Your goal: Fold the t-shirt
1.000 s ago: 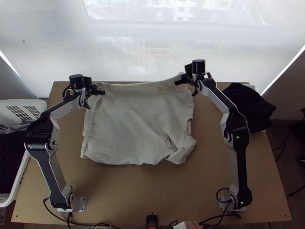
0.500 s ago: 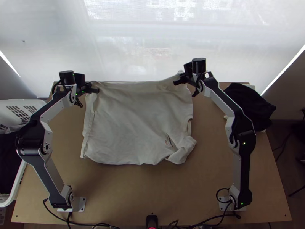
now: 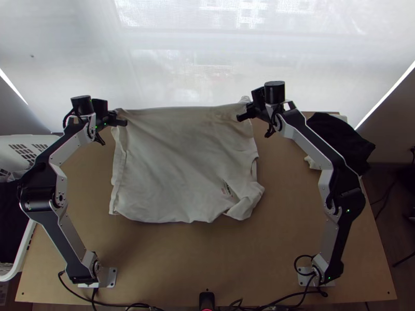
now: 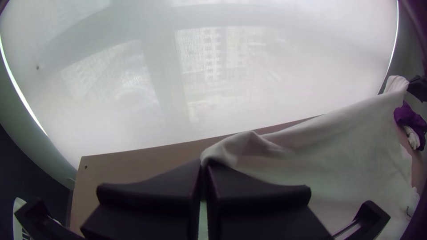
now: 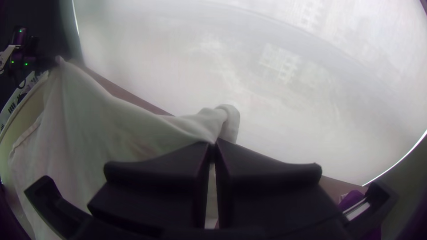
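Left gripper [image 3: 123, 123], upper left of the top view: fingers closed on one upper corner of the t-shirt [image 3: 176, 155]. Right gripper [image 3: 240, 117], upper centre-right: fingers closed on the opposite upper part, a loose flap of cloth standing beyond the fingertips in the right wrist view. Between the two grippers the upper edge runs nearly straight; below it the t-shirt spreads over the centre of the wooden table [image 3: 181, 259], wrinkled, with its lower right corner folded over in a bunch beside a small print and a side opening.

Containers: a white slatted basket [image 3: 28, 139] stands at the left edge of the frame, beside the table. It holds a dark cloth [image 3: 11, 228] and, above that, a greyish cloth [image 3: 19, 175]. At the upper right, a black cloth [image 3: 342, 140] lies heaped on the table, with pale material [image 3: 313, 163] at its lower left edge. A translucent blind [image 3: 207, 62] spans the top.

Obscured or cut off: the pinched cloth is partly covered by the fingers; the basket is cropped by the left edge; the right arm hides part of the black heap; a black device [image 3: 206, 299] is cropped at bottom centre. The kind of garment in the basket cannot be made out.
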You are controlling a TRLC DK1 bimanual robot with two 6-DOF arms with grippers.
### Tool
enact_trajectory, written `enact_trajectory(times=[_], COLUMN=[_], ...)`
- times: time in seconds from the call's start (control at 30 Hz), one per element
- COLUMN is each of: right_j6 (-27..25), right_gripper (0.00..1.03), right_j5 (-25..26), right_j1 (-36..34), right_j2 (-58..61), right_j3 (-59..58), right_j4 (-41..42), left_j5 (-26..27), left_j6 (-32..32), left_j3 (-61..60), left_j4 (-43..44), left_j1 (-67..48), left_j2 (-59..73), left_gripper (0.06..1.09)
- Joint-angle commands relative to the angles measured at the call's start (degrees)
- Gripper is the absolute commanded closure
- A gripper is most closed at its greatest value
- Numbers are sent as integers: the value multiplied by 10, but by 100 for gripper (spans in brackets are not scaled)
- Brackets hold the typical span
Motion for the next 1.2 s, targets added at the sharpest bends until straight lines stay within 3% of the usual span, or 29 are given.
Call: enact_trajectory(times=[0.0, 0.27, 0.3, 0.33, 0.37, 0.43, 0.5, 0.53, 0.57, 0.6, 0.83, 1.17], right_j6=[-6, -15, -21, -27, -29, -33, -33, -33, -33, -33, -28, -11], right_gripper=[100, 100, 100, 95, 81, 42, 12, 4, 4, 4, 4, 4], right_j5=[1, 3, 3, 3, 3, 2, 2, 2, 2, 2, 1, 2], right_j1=[7, 17, 19, 22, 23, 24, 24, 23, 21, 18, -1, 2], right_j2=[-21, 43, 54, 61, 69, 78, 80, 79, 74, 69, -27, -179], right_j3=[-27, 20, 28, 32, 36, 40, 40, 38, 35, 31, -52, -152], right_j4=[1, 7, 8, 8, 9, 9, 8, 5, 1, 0, -11, -113], left_j5=[-2, -16, -16, -16, -16, -16, -16, -15, -10, 1, 106, 134], left_j6=[-4, -4, -3, -2, -2, -4, -5, -6, -8, -10, 9, 208], left_j3=[7, 57, 70, 85, 101, 129, 132, 132, 130, 123, 7, -234], left_j4=[-3, -7, -12, -26, -44, -86, -111, -126, -146, -159, -252, -451], left_j1=[4, -7, -10, -12, -14, -18, -21, -22, -22, -21, 14, 102], left_j2=[3, 60, 72, 85, 95, 107, 103, 97, 86, 74, -91, -330], left_gripper=[105, 105, 100, 88, 74, 56, 32, 21, 13, 12, 12, 12])
